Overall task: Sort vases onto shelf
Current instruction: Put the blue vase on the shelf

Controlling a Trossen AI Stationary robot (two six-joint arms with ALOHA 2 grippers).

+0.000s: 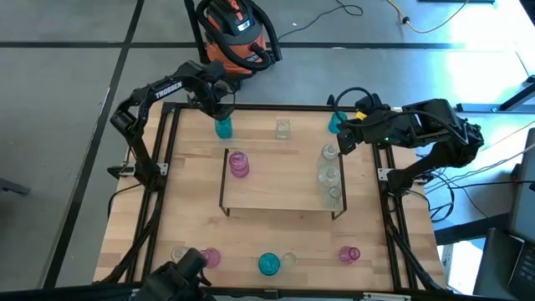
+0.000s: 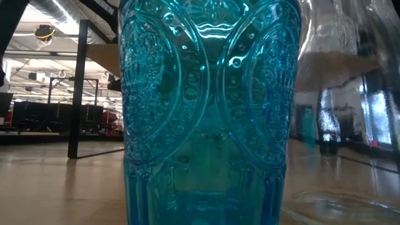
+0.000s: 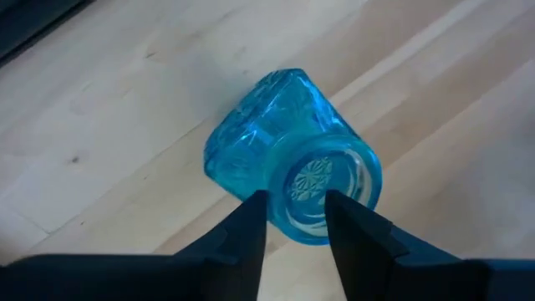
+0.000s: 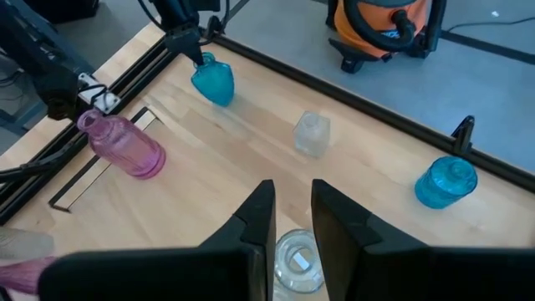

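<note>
The left hand [image 1: 220,114] is closing on a teal vase's neck at the counter's [image 1: 192,209] far edge. The right hand [image 4: 291,219], slightly open, hovers over a clear vase [image 4: 298,261] on the shelf [image 1: 276,188].

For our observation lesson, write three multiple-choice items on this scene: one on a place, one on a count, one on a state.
1. Where does the rearmost pink vase stand?
A on the shelf's left end
B at the table's front edge
C on the floor

2. How many teal vases does the high view show?
A one
B three
C five

3. What are the left gripper's fingers doing?
A closing on a teal vase's neck
B hanging open over bare wood
C holding a pink vase

Answers:
1 A, it sits by the left bracket.
2 B, the teal vase under the left gripper, the rear teal vase and the front teal vase.
3 A, they are closing on its neck.
</note>
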